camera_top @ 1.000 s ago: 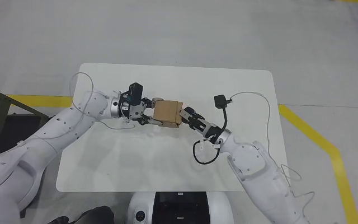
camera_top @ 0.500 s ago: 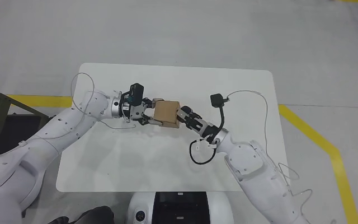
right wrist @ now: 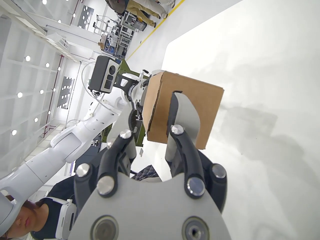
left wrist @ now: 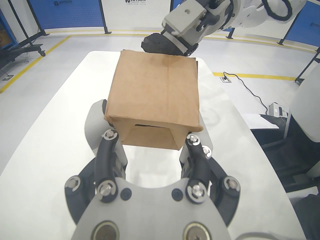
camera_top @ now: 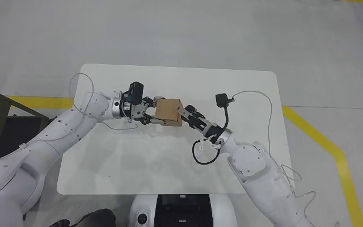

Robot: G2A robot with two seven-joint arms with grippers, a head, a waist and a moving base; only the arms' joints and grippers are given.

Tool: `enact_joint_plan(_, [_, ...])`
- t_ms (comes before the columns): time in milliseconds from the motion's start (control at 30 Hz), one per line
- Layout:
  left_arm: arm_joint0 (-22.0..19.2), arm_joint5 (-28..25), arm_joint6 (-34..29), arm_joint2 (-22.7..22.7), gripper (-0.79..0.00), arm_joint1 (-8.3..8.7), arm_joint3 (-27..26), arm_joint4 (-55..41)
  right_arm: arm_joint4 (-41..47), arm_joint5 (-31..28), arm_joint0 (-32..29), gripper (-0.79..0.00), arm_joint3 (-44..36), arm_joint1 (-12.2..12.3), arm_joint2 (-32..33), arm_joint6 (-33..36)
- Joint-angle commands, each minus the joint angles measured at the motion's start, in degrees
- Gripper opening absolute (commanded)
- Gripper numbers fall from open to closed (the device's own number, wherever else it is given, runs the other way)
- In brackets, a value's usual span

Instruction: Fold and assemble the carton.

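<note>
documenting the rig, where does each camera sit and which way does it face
Top view: above the arms, looking straight down at the table; the left arm and right arm show, meeting at the carton.
Left wrist view: on the left wrist, looking along the left fingers and over the carton toward the right gripper.
Right wrist view: on the right wrist, looking past the right fingers and the carton to the left arm.
Shared: both wrist views see the carton, from opposite ends.
</note>
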Motion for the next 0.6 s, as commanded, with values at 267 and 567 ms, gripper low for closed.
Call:
enact_joint_plan(267, [-0.7, 0.4, -2.8, 0.6, -0.44, -0.63, 3.5, 3.3, 4.2, -12.2, -2.4, 0.0, 1.1, 0.7, 5.6, -0.8])
enact_joint_plan(567, [-0.9, 0.9, -8.6, 0.5, -0.372, -3.92, 8.0, 2.2, 7.5, -24.7, -3.2, 0.0, 5.5, 1.2, 8.8, -0.2])
